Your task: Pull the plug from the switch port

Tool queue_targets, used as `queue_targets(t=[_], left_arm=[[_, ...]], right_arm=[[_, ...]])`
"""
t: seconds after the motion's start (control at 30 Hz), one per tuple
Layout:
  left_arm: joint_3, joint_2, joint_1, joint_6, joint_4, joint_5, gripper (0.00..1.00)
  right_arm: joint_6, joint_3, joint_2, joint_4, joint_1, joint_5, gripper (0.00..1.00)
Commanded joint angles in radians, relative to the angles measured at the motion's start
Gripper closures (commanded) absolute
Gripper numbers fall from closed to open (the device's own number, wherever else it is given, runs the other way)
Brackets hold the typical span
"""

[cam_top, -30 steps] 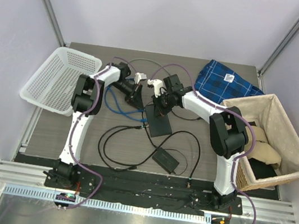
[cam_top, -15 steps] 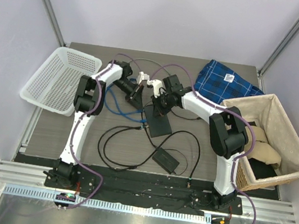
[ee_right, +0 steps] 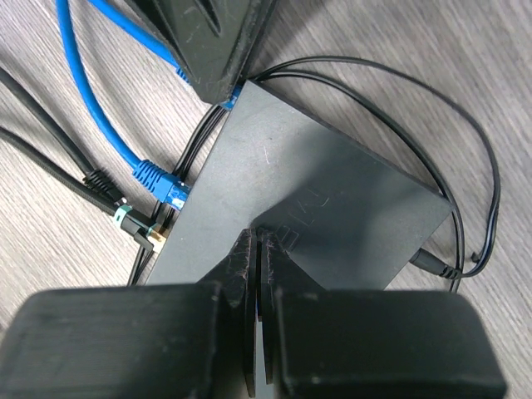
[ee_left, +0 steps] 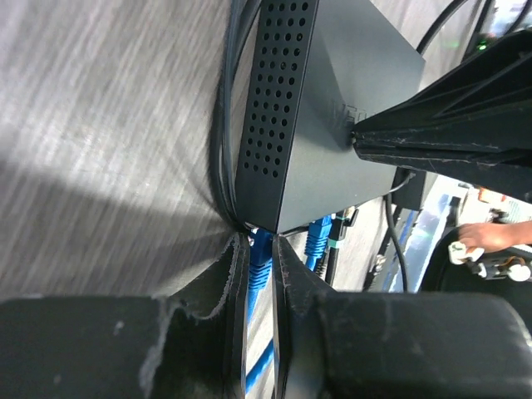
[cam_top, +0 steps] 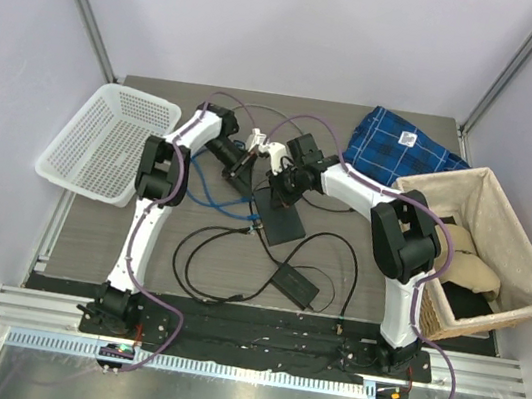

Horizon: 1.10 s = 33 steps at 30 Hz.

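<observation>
While your right gripper [ee_right: 256,243] presses down on top of the switch [ee_right: 332,208] with jaws pinched fully together and holding nothing, your left gripper [ee_left: 259,249] is at its port edge. Left jaws are nearly closed, clamped on the blue plug [ee_left: 259,264] at the end corner. The plug touches the edge and the switch port itself is hidden. A second blue plug [ee_left: 317,237] sits just beside it. Switch lies near the middle of the surface [cam_top: 89,232], slightly toward the far edge.

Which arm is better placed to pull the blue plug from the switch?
Left. The left gripper is shut on a blue plug at the switch edge; the right gripper rests shut on the switch top.
</observation>
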<state>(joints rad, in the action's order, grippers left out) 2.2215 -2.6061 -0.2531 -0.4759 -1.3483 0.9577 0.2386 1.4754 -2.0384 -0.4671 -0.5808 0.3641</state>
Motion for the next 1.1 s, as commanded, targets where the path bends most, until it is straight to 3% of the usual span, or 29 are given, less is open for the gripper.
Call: queue_targets(t=[0.0,0.23,0.37,0.53,0.67,0.77,0.87,0.9,1.0,1.07], left_arm=[[0.093,-0.042,0.025,-0.06,-0.172,-0.114,1.0],[-0.146,0.05,0.031,-0.023,-0.106,0.053,1.0],[-0.239,0.072,0.032,-0.032,-0.094,0.052,1.0],[-0.157,0.04,0.038,-0.027,-0.095,-0.086,1.0],[0.011,0.034,0.035,0.055,-0.048,-0.119,1.0],[0.119,0.05,0.035,0.118,0.038,-0.184,1.0],[0.106,0.114,0.035,0.209,0.258,-0.308,1.0],[0.092,0.135,0.035,0.236,0.293,-0.353,0.84],[0.076,0.185,0.035,0.261,0.347,-0.375,0.64],[0.067,0.225,0.037,0.289,0.36,-0.401,0.57]], right_arm=[[0.045,-0.072,-0.085,-0.054,-0.004,-0.114,0.99],[0.051,-0.079,-0.078,-0.051,-0.004,-0.123,0.99],[0.048,-0.072,-0.086,-0.051,-0.004,-0.122,0.99],[0.05,-0.058,-0.097,-0.053,-0.004,-0.125,0.99],[0.054,-0.047,-0.1,-0.053,-0.004,-0.125,0.99],[0.059,-0.041,-0.097,-0.053,-0.004,-0.131,0.99],[0.061,-0.047,-0.086,-0.053,-0.002,-0.128,0.99],[0.061,-0.05,-0.082,-0.051,-0.002,-0.126,0.99],[0.053,-0.058,-0.072,-0.051,0.004,-0.117,0.99],[0.045,-0.059,-0.066,-0.053,0.012,-0.111,0.99]])
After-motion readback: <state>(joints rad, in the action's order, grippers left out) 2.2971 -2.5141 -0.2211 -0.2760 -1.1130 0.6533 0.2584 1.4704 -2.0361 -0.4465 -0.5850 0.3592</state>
